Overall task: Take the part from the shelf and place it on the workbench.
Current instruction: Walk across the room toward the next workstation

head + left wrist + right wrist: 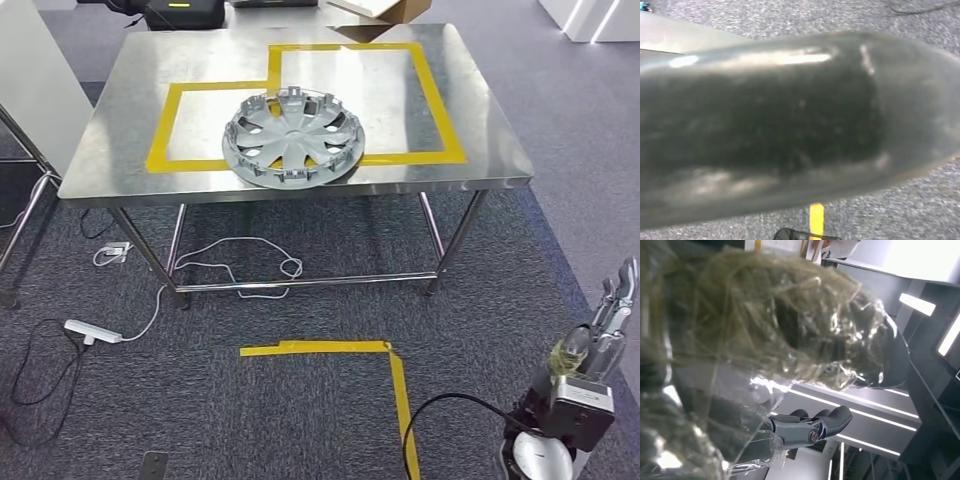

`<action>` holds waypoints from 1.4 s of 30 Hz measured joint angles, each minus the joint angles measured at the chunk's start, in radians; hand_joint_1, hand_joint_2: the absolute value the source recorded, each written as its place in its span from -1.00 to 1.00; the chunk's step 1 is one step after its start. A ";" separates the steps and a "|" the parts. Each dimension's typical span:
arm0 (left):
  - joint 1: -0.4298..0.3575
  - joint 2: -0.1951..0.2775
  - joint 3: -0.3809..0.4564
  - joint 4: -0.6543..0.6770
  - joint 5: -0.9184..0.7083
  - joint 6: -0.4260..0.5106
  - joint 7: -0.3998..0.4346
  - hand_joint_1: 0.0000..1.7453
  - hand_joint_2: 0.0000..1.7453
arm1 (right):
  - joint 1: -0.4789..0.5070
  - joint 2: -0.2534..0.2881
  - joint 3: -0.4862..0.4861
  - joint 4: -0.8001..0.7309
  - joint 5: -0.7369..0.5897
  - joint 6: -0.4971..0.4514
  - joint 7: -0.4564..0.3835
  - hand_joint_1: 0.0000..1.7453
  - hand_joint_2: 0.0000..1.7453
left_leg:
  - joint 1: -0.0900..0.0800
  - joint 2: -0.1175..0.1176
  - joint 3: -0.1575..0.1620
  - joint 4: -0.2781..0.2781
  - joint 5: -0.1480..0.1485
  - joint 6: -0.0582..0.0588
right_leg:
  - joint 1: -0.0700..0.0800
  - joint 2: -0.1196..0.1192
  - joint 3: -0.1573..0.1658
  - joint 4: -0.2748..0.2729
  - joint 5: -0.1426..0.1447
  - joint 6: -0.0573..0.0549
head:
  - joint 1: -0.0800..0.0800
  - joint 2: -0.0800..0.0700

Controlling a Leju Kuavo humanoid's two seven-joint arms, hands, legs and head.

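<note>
Silver wheel cover (293, 136) is lying flat on the steel workbench (106, 150), near the front edge.
It is sitting across the yellow tape outline (430, 95), left of centre. Down at the lower right, the right hand (610, 310) is hanging clear of the bench, fingers extended and holding nothing; the left hand's state I cannot tell.

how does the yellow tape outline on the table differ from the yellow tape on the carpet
The tape outline on the table closes into a full stepped frame; the tape on the carpet is just an open corner. The hubcap overlaps the table outline; nothing sits on the carpet tape. Both are yellow.
</note>
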 joint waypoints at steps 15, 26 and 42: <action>0.009 0.001 0.023 0.000 0.018 0.002 0.003 -1.00 -1.00 | 0.072 0.051 -0.123 0.042 -0.059 0.011 -0.015 -1.00 -1.00 | 0.005 -0.006 0.101 0.103 -0.111 -0.027 | 0.012 -0.007 -0.092 -0.072 0.090 -0.047 | -0.009 0.000; 0.009 -0.004 0.037 0.000 0.027 0.004 0.003 -1.00 -1.00 | 0.117 0.088 -0.307 0.114 -0.028 0.055 -0.030 -1.00 -1.00 | 0.002 0.001 0.057 -0.004 -0.044 0.018 | 0.006 -0.002 -0.192 0.223 -0.081 0.008 | 0.000 0.000; 0.013 -0.015 0.066 -0.001 0.025 0.018 0.008 -1.00 -1.00 | -0.047 0.084 -0.787 0.905 0.197 0.143 -0.082 -1.00 -1.00 | 0.007 -0.004 -0.058 0.285 -0.152 -0.042 | 0.012 -0.006 -0.032 -0.103 0.057 -0.057 | -0.006 0.000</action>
